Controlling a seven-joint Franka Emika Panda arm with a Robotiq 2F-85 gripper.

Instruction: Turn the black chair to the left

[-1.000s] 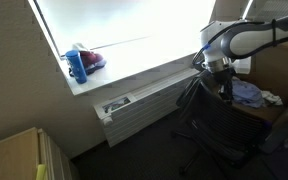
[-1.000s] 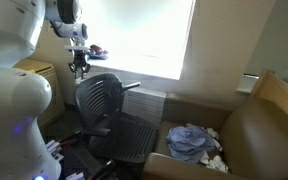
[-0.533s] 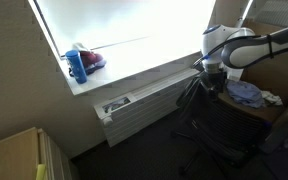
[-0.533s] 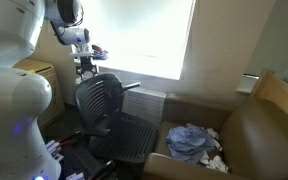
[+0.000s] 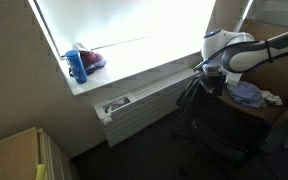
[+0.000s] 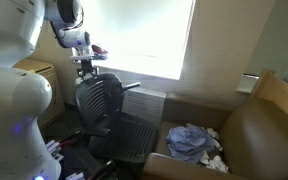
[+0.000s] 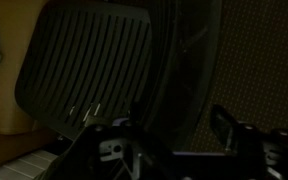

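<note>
The black chair with a ribbed mesh backrest stands in front of the window; it also shows dark and low in an exterior view. My gripper hangs at the top edge of the backrest, and the arm reaches in from the right in an exterior view. In the wrist view the seat fills the left of the frame and the backrest's dark edge runs down between my fingers. The gripper is open, with a gap between the right finger and the backrest edge.
A brown armchair holding a heap of blue clothes stands close beside the chair. A blue bottle and a red item sit on the windowsill. A white radiator runs under the window. The robot's base is nearby.
The gripper has moved a little sideways and down to the top of the chair's backrest, and its jaws have opened wider.
</note>
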